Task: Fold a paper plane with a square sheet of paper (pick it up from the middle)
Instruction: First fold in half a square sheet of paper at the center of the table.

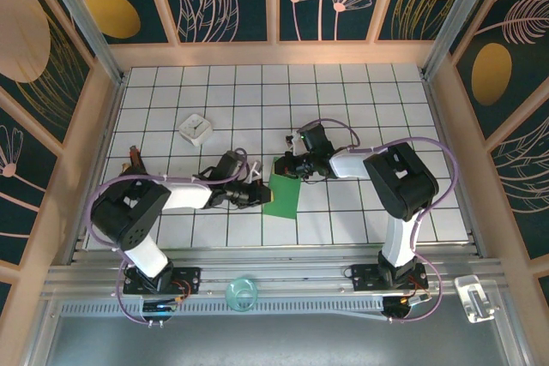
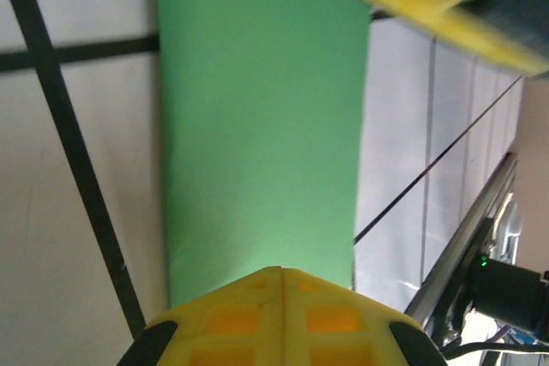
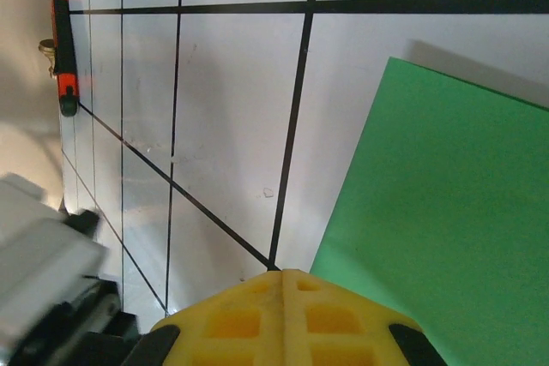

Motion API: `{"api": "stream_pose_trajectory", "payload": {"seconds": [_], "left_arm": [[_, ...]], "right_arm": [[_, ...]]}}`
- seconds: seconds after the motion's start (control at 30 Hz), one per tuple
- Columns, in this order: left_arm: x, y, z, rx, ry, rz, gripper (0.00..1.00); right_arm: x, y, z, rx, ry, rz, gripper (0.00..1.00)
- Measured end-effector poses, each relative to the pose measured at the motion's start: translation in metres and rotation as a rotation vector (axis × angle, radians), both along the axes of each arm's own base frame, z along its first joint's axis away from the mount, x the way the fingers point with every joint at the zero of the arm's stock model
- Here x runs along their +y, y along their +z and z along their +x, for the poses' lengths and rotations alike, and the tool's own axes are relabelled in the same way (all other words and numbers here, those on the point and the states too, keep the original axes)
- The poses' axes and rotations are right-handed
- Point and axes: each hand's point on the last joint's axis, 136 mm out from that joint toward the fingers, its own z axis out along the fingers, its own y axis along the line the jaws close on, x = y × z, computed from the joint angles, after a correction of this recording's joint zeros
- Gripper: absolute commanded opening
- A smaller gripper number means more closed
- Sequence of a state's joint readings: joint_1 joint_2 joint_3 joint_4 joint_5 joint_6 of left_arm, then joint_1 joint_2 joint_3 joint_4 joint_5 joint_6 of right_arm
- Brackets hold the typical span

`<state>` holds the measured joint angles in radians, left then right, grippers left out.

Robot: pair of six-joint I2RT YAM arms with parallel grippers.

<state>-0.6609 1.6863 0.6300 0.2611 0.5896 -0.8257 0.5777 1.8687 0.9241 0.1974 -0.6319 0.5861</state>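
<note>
The square sheet of paper (image 1: 283,199) is bright green and lies flat on the tiled table, folded to a narrow strip. In the left wrist view the paper (image 2: 257,126) runs straight away from my left gripper (image 2: 281,272), whose yellow tips are shut together over its near end. In the top view the left gripper (image 1: 260,195) sits at the strip's left edge. My right gripper (image 1: 289,166) is at the strip's far end. It is shut, its tips (image 3: 287,273) beside the paper's (image 3: 446,212) left edge. The paper plane is not yet folded.
A small white square clock (image 1: 196,129) lies at the back left. A red-handled tool (image 1: 135,156) rests near the left wall, seen also as the tool (image 3: 64,49) in the right wrist view. A clear cup (image 1: 242,291) stands on the front rail.
</note>
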Motion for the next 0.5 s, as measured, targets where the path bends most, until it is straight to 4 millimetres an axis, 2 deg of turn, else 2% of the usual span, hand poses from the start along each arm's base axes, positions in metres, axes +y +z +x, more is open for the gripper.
{"api": "stream_pose_trajectory", "payload": {"seconds": [0.13,0.23,0.5], "left_arm": [[0.001,-0.012,-0.004,0.028,-0.005,0.021,0.0],[0.001,-0.012,-0.003,0.026,-0.008,0.024,0.0],[0.002,-0.013,-0.003,0.017,-0.022,0.046,0.0]], "right_arm": [[0.002,0.001,-0.001,-0.003,0.007,0.008,0.0],[0.006,0.001,-0.006,0.002,0.024,0.012,0.0],[0.017,-0.02,-0.014,0.046,0.062,-0.011,0.0]]}}
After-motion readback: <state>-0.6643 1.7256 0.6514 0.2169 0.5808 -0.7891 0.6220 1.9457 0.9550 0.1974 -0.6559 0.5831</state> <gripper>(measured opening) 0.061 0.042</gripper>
